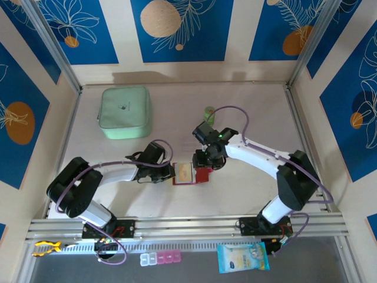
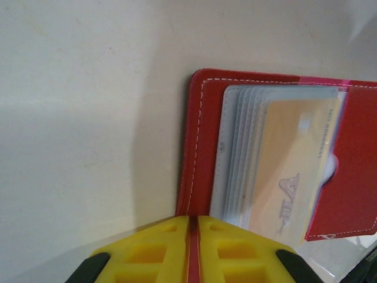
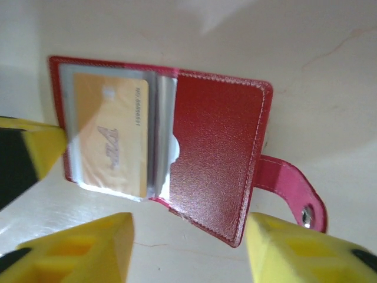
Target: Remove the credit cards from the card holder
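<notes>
While left jaws pinch card holder (image 2: 199, 147) edge, right jaws gape.

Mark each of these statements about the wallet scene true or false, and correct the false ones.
1. The wallet lies open on the table. True.
2. The card has been pulled clear of the wallet. False: it sits inside a clear pocket.
3. The left gripper is shut on the wallet's edge. True.
4. The right gripper is clamped on the card. False: it is open above the wallet and not touching the card.
5. In the top view, the green pouch lies to the right of the wallet. False: it lies toward the far left of the table.
</notes>
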Motion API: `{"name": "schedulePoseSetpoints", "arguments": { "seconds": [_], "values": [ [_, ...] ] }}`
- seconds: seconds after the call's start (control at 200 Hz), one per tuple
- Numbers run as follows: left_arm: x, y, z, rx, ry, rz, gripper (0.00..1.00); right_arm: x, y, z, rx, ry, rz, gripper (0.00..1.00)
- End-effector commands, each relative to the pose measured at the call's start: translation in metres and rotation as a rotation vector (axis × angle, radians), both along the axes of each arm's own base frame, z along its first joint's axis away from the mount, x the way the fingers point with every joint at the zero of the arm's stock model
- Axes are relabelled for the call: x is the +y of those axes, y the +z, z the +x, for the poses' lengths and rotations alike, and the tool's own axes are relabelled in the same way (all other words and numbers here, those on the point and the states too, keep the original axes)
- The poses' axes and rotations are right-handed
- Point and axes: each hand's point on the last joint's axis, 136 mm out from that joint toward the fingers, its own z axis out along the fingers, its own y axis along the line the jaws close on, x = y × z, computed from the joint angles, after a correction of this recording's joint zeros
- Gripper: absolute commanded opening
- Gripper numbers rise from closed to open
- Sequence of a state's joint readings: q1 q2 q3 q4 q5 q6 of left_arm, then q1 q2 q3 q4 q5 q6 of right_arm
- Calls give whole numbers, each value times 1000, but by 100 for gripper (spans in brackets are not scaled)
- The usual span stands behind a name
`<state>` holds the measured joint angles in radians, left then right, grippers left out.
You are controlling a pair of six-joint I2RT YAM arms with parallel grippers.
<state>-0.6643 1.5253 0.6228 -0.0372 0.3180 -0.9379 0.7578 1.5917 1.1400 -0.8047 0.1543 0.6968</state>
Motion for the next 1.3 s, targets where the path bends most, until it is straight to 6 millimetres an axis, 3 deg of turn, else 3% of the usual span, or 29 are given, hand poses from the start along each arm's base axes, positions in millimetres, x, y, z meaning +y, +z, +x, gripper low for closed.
{"name": "schedulePoseSetpoints", "arguments": {
  "seconds": [0.0, 0.05, 0.175, 0.365, 0.74, 1.11, 1.295],
  "values": [
    [3, -6, -12, 45, -7, 14, 12, -2, -8, -3, 49, -29, -44, 63],
    [3, -6, -12, 45, -6, 15, 12, -8, -15, -3, 55, -37, -81, 74],
    [2, -6, -12, 50, -8, 15, 12, -18, -28, -1, 66, -33, -139, 89],
    [4, -6, -13, 50, -5, 23, 12, -20, -46, 3, 86, -13, -165, 89],
    [2, -6, -11, 52, -8, 22, 12, -27, -63, 7, 90, 32, -227, 90],
    [0, -6, -11, 53, -18, 11, 12, -33, -93, -6, 173, 23, -216, 95],
    [-2, -8, -12, 59, -24, 5, 12, -44, -98, -9, 185, 19, -276, 95]
  ]
}}
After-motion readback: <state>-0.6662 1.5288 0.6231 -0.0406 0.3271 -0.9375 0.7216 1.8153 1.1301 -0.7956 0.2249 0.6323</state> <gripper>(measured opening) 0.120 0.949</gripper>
